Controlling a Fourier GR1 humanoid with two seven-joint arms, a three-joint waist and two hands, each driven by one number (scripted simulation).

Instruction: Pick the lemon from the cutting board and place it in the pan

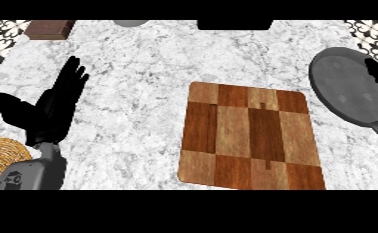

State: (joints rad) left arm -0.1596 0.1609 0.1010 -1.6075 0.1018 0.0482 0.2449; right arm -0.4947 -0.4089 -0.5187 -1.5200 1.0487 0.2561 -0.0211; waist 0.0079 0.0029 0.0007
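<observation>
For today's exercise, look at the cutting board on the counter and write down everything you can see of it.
The cutting board is a wooden rectangle with rounded corners, made of light and dark brown blocks in a patchwork pattern. It lies flat on the marble counter, right of centre, turned slightly askew. Nothing rests on it; no lemon shows on it. The grey pan sits apart from it at the upper right, and the left hand stays well off to its left.
</observation>
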